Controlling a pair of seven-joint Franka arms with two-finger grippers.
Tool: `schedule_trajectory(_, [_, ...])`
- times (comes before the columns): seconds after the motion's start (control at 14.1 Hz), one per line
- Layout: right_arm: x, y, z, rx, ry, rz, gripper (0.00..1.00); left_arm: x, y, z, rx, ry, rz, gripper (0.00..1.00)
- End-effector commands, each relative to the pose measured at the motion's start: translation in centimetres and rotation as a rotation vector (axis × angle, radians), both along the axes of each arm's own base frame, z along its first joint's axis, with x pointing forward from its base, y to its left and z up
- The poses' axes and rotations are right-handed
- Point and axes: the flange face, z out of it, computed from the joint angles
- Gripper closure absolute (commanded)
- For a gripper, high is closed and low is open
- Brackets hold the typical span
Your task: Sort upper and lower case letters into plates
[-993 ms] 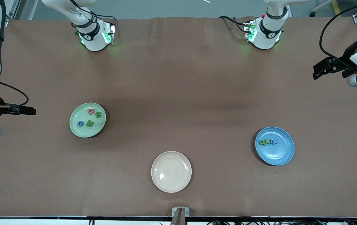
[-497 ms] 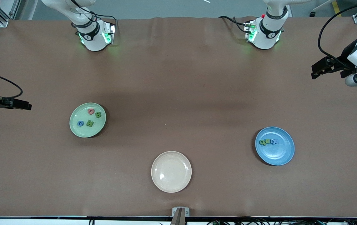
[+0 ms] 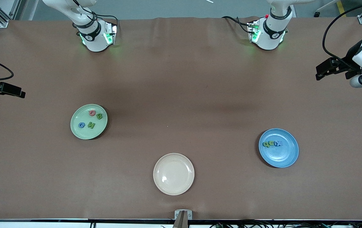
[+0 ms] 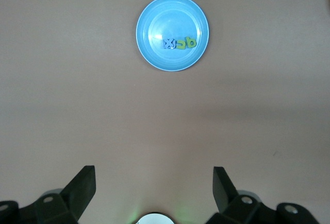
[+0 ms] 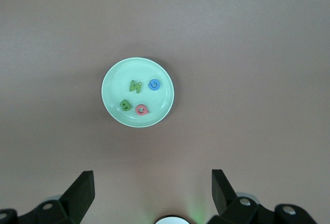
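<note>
Now, letters: four (image 3: 90, 120) are lying in the green plate (image 3: 77, 130), centre-left of frame; four (image 3: 272, 144) in the blue plate (image 3: 279, 158), lower right.
Grippers: left gripper (image 3: 322, 71) is hanging wide open and empty at the upper right edge; right gripper (image 3: 17, 93) likewise at the frame's left edge.
Risk: little, judging by this; a stray sweep could be nudging a plate.

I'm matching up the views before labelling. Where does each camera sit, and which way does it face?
Front: high across the table, facing the bases; both arms at the table's ends, left hand, right hand.
Left wrist: looks down on the blue plate; open fingers show.
Right wrist: looks down on the green plate; open fingers show.
Shared: front also shows both plates.
</note>
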Motion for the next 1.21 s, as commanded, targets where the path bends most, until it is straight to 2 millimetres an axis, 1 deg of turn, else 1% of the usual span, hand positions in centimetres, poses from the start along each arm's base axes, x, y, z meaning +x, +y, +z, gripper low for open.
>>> schedule_trajectory(0.0, [-1.7, 0.6, 0.6, 0.017, -0.002, -0.037, 0.00, -0.1, 0.1, 0.3, 0.008, 0.004, -0.015, 0.00])
schedule_trajectory(0.14, [-2.5, 0.3, 1.2, 0.019, -0.013, -0.042, 0.00, -0.1, 0.4, 0.3, 0.008, 0.004, -0.010, 0.00])
schedule_trajectory(0.28, [-3.7, 0.7, 1.7, 0.021, -0.022, -0.036, 0.00, -0.1, 0.3, 0.3, 0.008, 0.004, -0.010, 0.00])
schedule_trajectory(0.64, [-5.9, 1.1, 2.8, 0.023, -0.059, -0.031, 0.00, -0.1, 0.3, 0.2, 0.010, 0.005, -0.010, 0.00])
schedule_trajectory(0.92, [-6.7, 1.2, 3.7, 0.023, -0.075, -0.030, 0.00, -0.1, 0.3, 0.3, 0.010, 0.004, -0.010, 0.00])
schedule_trajectory(1.14, [-7.4, 1.1, 4.0, 0.023, -0.087, -0.031, 0.00, -0.1, 0.3, 0.3, 0.010, 0.002, -0.010, 0.00])
